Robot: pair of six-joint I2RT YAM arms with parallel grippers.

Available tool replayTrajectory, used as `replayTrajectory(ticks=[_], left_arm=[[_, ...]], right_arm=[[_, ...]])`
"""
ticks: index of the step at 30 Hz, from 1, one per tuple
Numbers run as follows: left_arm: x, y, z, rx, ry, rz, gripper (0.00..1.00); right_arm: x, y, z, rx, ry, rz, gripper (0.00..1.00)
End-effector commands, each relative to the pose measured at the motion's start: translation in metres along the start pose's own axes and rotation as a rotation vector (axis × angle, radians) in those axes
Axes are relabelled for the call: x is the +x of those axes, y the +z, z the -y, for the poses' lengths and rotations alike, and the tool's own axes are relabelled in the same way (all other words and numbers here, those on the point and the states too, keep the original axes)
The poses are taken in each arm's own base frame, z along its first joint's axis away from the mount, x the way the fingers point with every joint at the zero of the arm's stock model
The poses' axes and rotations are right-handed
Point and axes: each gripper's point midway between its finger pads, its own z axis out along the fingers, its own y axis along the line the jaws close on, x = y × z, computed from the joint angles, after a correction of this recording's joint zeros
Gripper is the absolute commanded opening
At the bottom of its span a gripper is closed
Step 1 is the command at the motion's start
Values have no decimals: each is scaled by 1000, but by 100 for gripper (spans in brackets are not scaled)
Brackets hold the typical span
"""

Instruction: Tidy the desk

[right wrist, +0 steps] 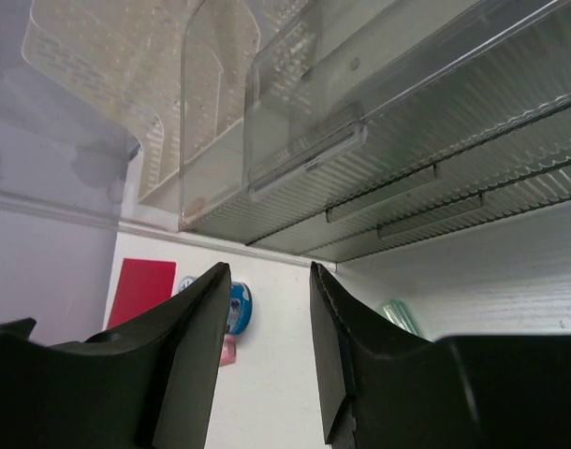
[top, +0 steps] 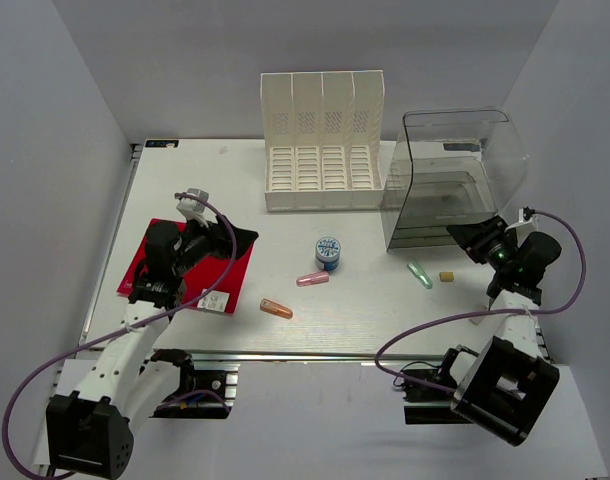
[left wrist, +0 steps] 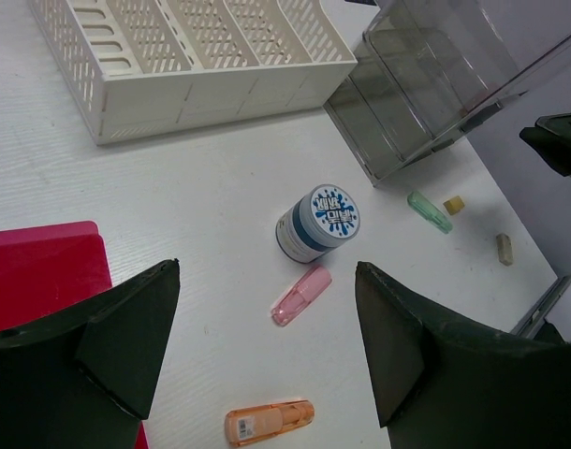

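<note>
- Top external: the bench point(top: 385, 315) fills mid-frame. It is white and flat, with a silvery rail point(top: 285, 353) on the near edge and the arm bases just this side of it.
- The right tool point(top: 463, 237) is at the bench's right side, nosed up to the front of the clear drawer box point(top: 455, 170). Its jaws are partly drawn in, and the right wrist view shows the gap between them empty.
- The left tool point(top: 230, 240) is spread wide, gripping nothing, over the red folder point(top: 145, 262) at the left.
- Key relation: the green capsule point(top: 420, 274) and the tan block point(top: 446, 276) lie just left of the right tool and a bit nearer the rail, at the foot of the drawer box. The right arm is clearly the closer one.
- The green capsule's long axis runs diagonally, from far-left to near-right.
- The blue-lidded jar point(top: 328, 251), pink capsule point(top: 312, 279) and orange capsule point(top: 276, 309) sit mid-bench, off to the right of the left tool, so the left arm is nearer.
  - The pink capsule lies roughly left-right, just beside the jar.
  - The orange capsule is apart from both, near the rail.
- The white file rack point(top: 322, 140) stands at the far edge next to the drawer box. I can't tell if they touch.
- My guess: the right arm goes for the green capsule, and the wrist would need turning across that diagonal.
- The surface looks smooth, so small pieces may skid if nudged.
- Room: grey walls sit close on three sides, and the drawer box crowds the right arm.
</note>
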Motion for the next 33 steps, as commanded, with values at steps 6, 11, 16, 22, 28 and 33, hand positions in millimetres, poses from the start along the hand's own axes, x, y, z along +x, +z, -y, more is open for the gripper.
replayTrajectory(ticks=[6, 11, 16, 22, 28, 33], left_arm=[[-17, -6, 15, 41, 41, 52, 86], [-16, -5, 15, 48, 41, 47, 86], [-16, -5, 16, 50, 43, 48, 86], [-14, -4, 14, 45, 41, 40, 86], [-13, -3, 12, 36, 38, 38, 87], [-13, -3, 11, 32, 41, 38, 87]], right_arm=[[-28, 15, 4, -12, 51, 67, 45], [-34, 21, 4, -43, 51, 84, 44], [-38, 26, 6, -73, 59, 104, 43], [-38, 32, 8, -94, 81, 88, 41], [-44, 37, 11, -102, 85, 102, 40], [-49, 40, 11, -111, 80, 108, 39]])
